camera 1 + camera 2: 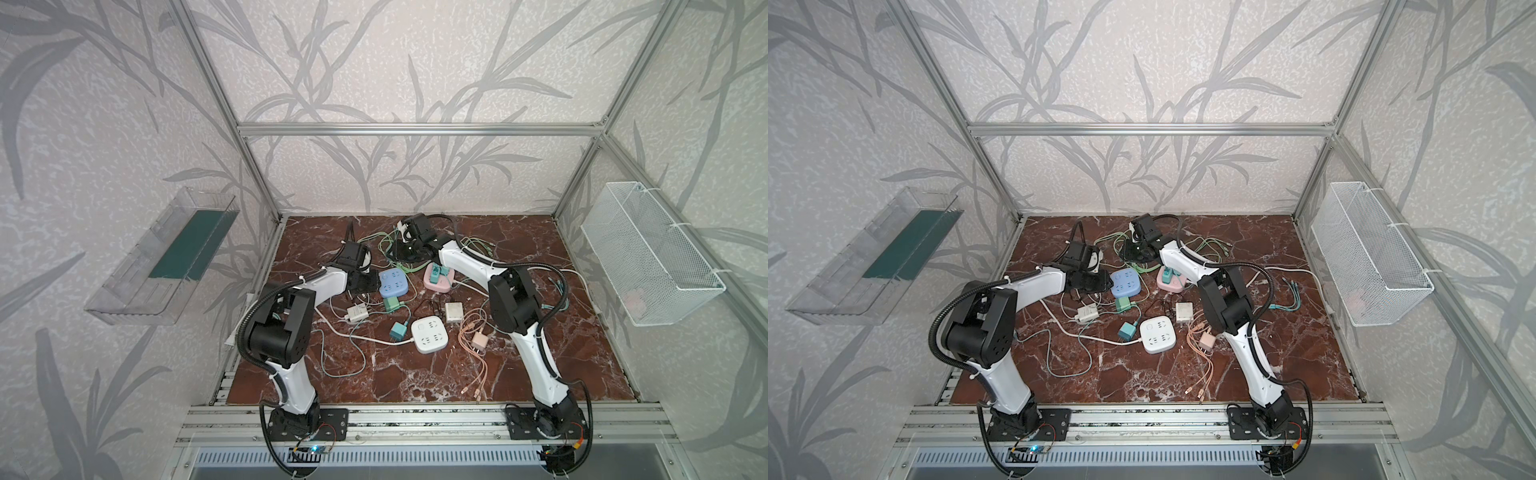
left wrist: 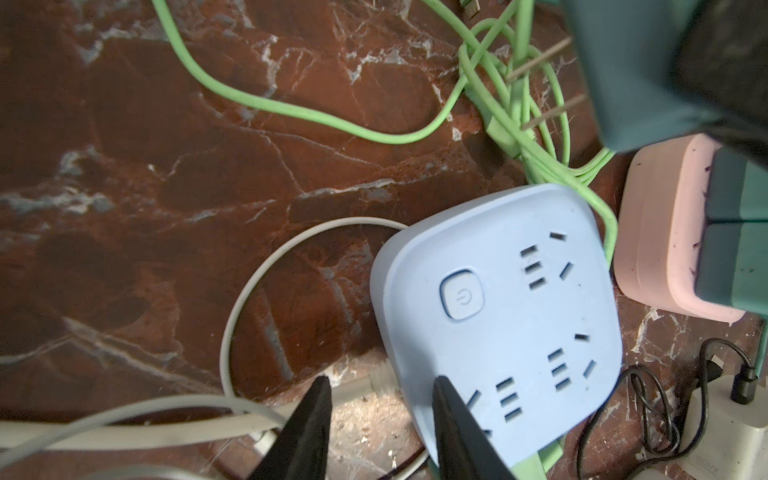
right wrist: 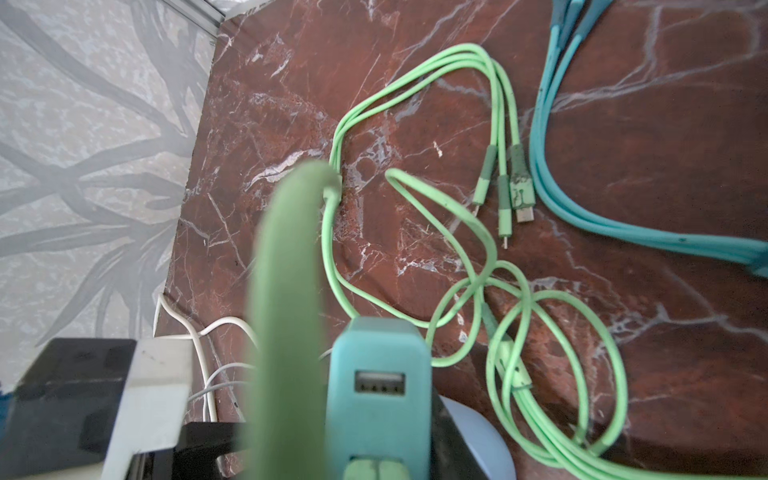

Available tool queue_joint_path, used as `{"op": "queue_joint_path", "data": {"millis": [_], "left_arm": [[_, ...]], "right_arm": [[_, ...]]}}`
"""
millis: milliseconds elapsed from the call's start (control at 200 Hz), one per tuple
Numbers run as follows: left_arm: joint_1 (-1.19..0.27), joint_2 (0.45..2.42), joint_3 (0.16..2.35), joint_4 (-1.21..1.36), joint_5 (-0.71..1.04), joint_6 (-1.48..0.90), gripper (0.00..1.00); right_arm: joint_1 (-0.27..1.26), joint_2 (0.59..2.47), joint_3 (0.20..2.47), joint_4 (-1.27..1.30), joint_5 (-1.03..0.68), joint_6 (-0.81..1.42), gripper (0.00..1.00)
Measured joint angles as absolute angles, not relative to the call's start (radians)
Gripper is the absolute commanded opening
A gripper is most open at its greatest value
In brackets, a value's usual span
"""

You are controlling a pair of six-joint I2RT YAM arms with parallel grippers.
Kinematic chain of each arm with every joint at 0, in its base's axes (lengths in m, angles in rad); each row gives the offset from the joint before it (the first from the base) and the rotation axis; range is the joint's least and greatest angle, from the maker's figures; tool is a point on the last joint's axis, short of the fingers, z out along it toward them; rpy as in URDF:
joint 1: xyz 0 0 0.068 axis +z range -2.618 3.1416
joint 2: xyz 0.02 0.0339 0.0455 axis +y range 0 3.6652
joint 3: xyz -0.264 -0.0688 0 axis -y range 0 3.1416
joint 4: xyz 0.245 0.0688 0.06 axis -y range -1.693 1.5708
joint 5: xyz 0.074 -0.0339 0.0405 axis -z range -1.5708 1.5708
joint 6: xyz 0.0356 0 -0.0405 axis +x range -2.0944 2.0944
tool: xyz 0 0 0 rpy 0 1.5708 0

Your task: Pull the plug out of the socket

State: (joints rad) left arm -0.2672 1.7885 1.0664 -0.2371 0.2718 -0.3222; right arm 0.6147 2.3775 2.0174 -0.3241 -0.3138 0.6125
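The teal plug (image 2: 636, 70) hangs clear of the blue socket (image 2: 507, 316), its two bare prongs (image 2: 540, 58) in the air. My right gripper (image 3: 376, 432) is shut on the plug (image 3: 378, 386), whose USB port faces the right wrist camera, with a green cable beside it. My left gripper (image 2: 382, 384) is open, one fingertip (image 2: 444, 388) over the blue socket's corner and the other (image 2: 320, 388) over the floor. In both top views the blue socket (image 1: 393, 283) (image 1: 1126, 283) lies mid-floor, with the left gripper (image 1: 370, 284) at its left edge and the right gripper (image 1: 409, 247) behind it.
A pink socket (image 1: 436, 279) (image 2: 665, 232) with teal plugs in it sits right of the blue one. A white socket (image 1: 431, 333), loose chargers and green cables (image 3: 540, 332) litter the marble floor. A wire basket (image 1: 648, 253) hangs on the right wall and a clear tray (image 1: 166, 257) on the left.
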Motion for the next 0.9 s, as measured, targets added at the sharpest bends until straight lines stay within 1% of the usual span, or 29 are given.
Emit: {"op": "queue_joint_path", "data": {"millis": [240, 310, 555, 740, 900], "left_arm": [[-0.267, 1.741, 1.049, -0.252, 0.264, -0.321, 0.48], [-0.267, 1.734, 1.048, -0.250, 0.264, -0.322, 0.49], [-0.267, 1.711, 1.027, -0.239, 0.263, -0.325, 0.51], [-0.267, 1.680, 1.027, -0.239, 0.255, -0.328, 0.54], [-0.269, 1.657, 1.025, -0.239, 0.244, -0.334, 0.58]], "right_arm": [[0.609, 2.416, 2.045, -0.354, -0.355, 0.632, 0.36], [0.606, 2.419, 2.047, -0.359, -0.365, 0.643, 0.37], [0.603, 2.420, 2.059, -0.406, -0.362, 0.649, 0.37], [0.603, 2.418, 2.052, -0.398, -0.360, 0.650, 0.43], [0.603, 2.374, 1.938, -0.300, -0.373, 0.650, 0.50]]}}
